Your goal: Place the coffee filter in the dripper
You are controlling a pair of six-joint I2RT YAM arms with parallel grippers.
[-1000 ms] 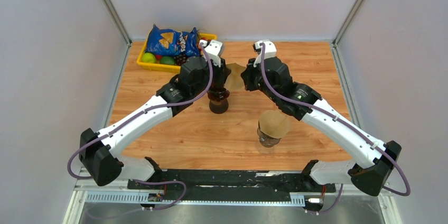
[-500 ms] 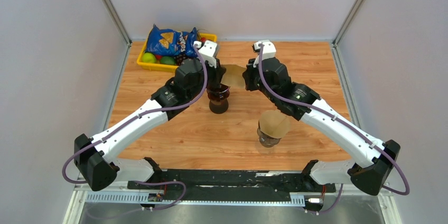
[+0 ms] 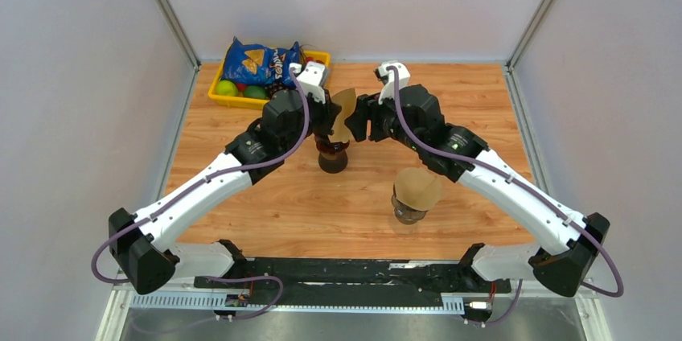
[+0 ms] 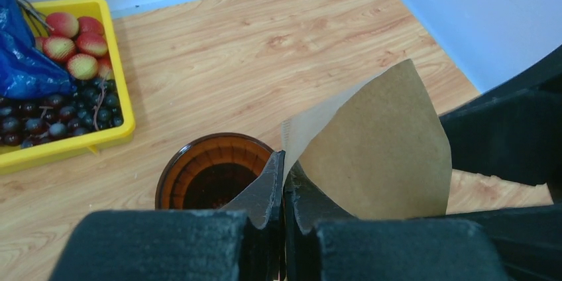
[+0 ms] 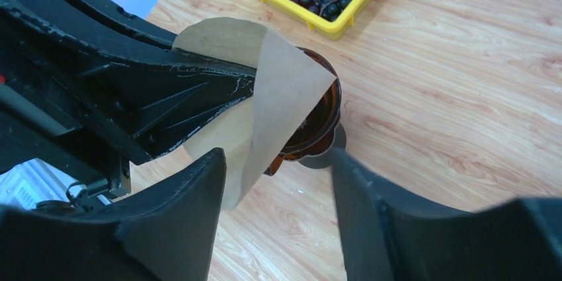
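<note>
The coffee filter (image 3: 344,112), a brown paper cone, stands on edge in the air just above the amber dripper (image 3: 333,154). My left gripper (image 3: 332,118) is shut on it: in the left wrist view its jaws (image 4: 283,162) pinch the filter's (image 4: 378,155) lower left edge, with the dripper's (image 4: 212,175) open mouth right below. My right gripper (image 3: 361,120) is open beside the filter. In the right wrist view its fingers (image 5: 277,156) stand wide apart, and the filter (image 5: 278,95) is in front of them, partly covering the dripper (image 5: 323,118).
A yellow tray (image 3: 219,100) of fruit with a blue chip bag (image 3: 259,62) sits at the back left. A glass holder topped with more brown filters (image 3: 416,190) stands right of centre. Grey walls close in the table on three sides.
The left gripper has shut on the filter's edge. The right gripper, which was holding the filter, has opened and let go. The filter has turned more upright over the dripper.
</note>
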